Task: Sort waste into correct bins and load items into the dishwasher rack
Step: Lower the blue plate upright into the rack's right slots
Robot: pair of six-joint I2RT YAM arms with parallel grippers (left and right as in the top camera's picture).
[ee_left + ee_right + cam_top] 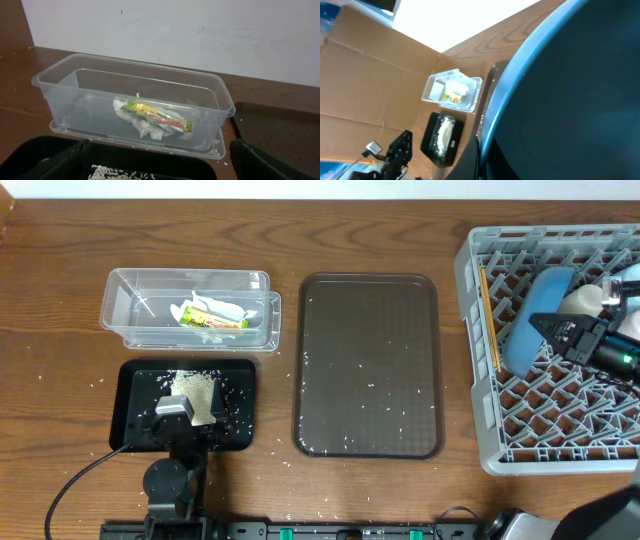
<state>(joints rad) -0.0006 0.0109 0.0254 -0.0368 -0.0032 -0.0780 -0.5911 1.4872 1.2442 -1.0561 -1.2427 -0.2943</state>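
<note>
The large dark-blue bowl (530, 320) stands on edge in the grey dishwasher rack (480, 445), and my right gripper (545, 327) is shut on its rim. The bowl (570, 100) fills the right wrist view, its rim pinched by the right gripper (481, 142). Thin chopsticks (488, 320) lie along the rack's left side, with a white cup (580, 300) behind the bowl. My left gripper (185, 412) hangs open over the black tray (135, 430), which holds a rice pile (197, 390). The clear container (55, 80) holds the tissue with its yellow-green wrapper (155, 116). Left fingers (65, 157) hang well above the rice (120, 174).
A large dark brown serving tray (368, 365) lies between the bins and the rack, with stray rice grains scattered on it. More loose grains dot the wooden table around the black tray. A wall rises behind the clear container.
</note>
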